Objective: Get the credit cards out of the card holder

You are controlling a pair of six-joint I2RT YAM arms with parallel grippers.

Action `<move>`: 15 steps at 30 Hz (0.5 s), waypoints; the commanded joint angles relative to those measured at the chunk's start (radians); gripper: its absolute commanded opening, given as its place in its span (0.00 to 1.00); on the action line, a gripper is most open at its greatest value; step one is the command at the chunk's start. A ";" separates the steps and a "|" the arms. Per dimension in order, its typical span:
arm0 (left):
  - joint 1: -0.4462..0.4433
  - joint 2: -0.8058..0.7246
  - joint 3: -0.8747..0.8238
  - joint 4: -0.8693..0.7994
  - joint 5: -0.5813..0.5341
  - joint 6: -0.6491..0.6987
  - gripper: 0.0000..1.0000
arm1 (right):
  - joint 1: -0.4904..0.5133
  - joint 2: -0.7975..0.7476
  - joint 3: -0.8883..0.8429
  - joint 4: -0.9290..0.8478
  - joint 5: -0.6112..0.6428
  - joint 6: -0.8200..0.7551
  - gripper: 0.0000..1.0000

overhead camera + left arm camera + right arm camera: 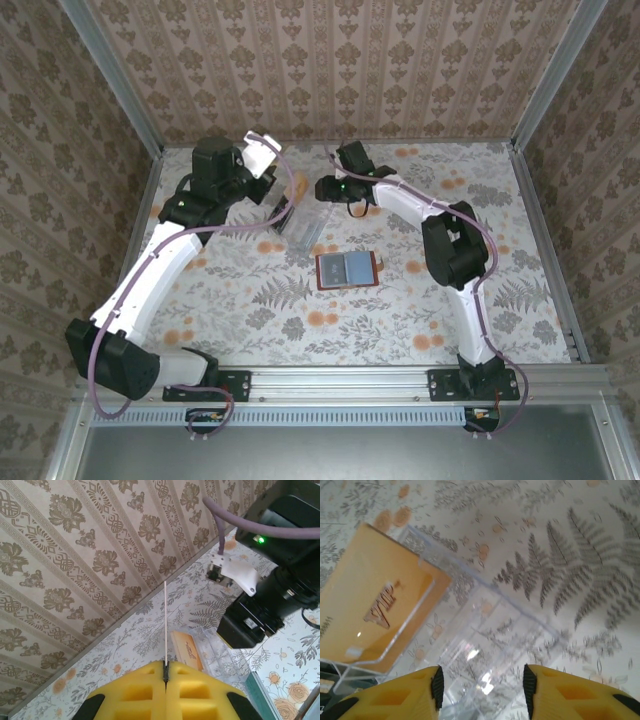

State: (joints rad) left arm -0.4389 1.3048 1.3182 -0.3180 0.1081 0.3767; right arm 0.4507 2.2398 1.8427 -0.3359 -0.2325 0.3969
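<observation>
Toward the far-left part of the tabletop, the left gripper has its yellow fingers pressed together on a thin card. The card is held edge-on and stands up out of the pinch, clear of the surface. Only its pale edge shows, so its colour cannot be told. Just to the right, a clear plastic tray lies near the middle of the far edge, and the orange card sits inside one end of it. The right gripper hangs just over the tray, fingers spread with nothing between them. Near the centre of the tabletop the card holder lies open flat with its grey-blue pockets up, well apart from both grippers. By this layout, one of the credit cards is already out and set down, and a second is out and in hand, likely bound for the tray. Whether the third is in the pockets cannot be told from above.
</observation>
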 commanded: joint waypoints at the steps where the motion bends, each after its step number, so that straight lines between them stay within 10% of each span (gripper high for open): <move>1: -0.006 -0.033 -0.004 -0.037 -0.008 -0.016 0.00 | -0.022 0.080 0.085 -0.076 -0.104 -0.110 0.47; 15: -0.004 -0.034 0.021 -0.071 -0.031 -0.005 0.00 | -0.056 0.235 0.256 -0.084 -0.243 -0.195 0.43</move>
State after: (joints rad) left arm -0.4389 1.2984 1.3182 -0.3748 0.0933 0.3771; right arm 0.3950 2.4493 2.0529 -0.3939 -0.4129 0.2413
